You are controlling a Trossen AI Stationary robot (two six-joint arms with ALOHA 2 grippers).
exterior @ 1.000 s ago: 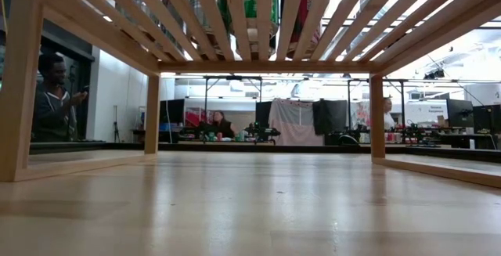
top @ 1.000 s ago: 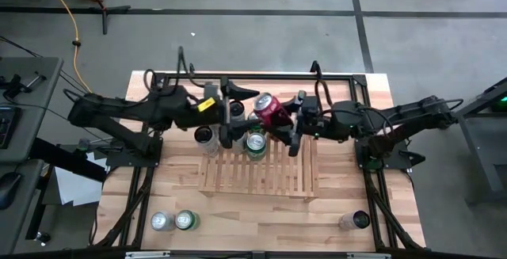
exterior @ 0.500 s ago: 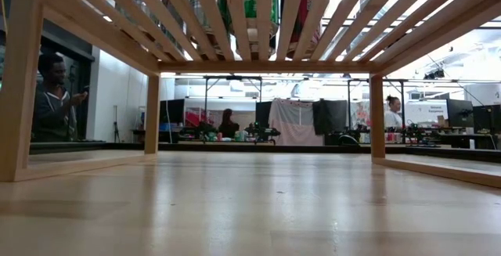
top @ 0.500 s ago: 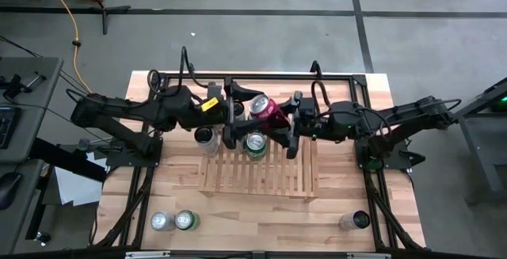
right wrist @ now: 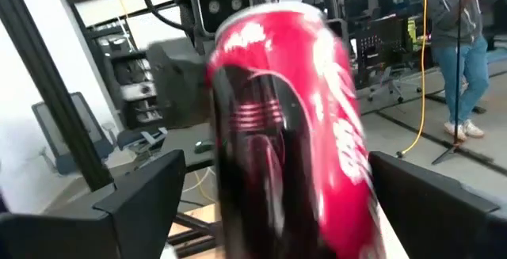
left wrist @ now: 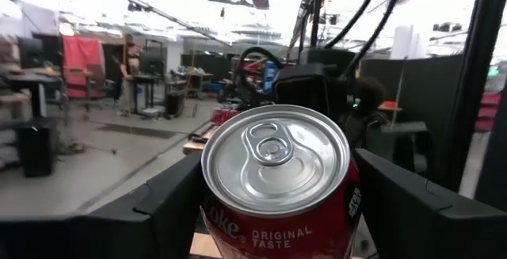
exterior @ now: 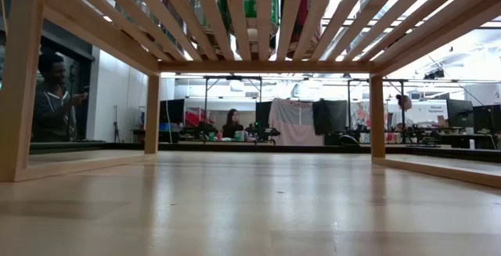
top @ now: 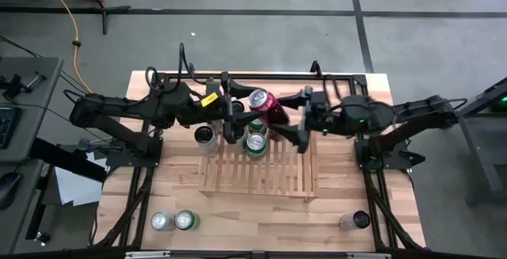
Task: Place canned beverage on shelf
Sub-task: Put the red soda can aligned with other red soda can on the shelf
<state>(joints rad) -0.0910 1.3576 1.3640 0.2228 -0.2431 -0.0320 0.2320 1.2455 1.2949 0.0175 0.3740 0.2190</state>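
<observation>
2 green cans stand at the shelf (top: 261, 181) far edge; left gripper (top: 234, 115) grasps the red can (top: 265, 107), unplaced; right gripper (top: 299, 120) released.

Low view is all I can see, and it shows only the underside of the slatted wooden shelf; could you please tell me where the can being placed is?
Observer: The red soda can hangs tilted in the air near the far edge of the light-wood slatted shelf, between the two grippers.
Operator: Thank you. Which gripper has it?
Observer: The left gripper. Its fingers stand against both sides of the can, whose silver top faces that wrist camera.
Operator: And the right one?
Observer: The right gripper is open, with its fingers standing clear of the can on either side.
</observation>
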